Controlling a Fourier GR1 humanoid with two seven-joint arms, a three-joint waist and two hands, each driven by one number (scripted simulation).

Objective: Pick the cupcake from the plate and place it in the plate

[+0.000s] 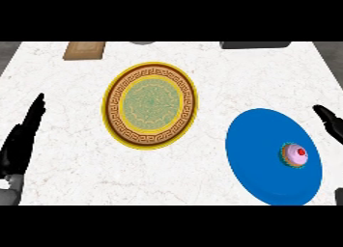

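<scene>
A cupcake (297, 156) with pink frosting and a red dot on top is sitting on the right part of a plain blue plate (263, 154). Beside it, well apart toward the middle of the white marbled bench (67, 125), a yellow-rimmed plate (151, 104) with a brown key-pattern band and green centre is lying bare. A tan wooden board (84, 50) and two grey objects are being cut off at the far edge. The left robot hand (21, 140) is resting with fingers straight at the left edge; the right robot hand (335, 126), partly cut off, is likewise showing straight fingers beside the blue plate.
</scene>
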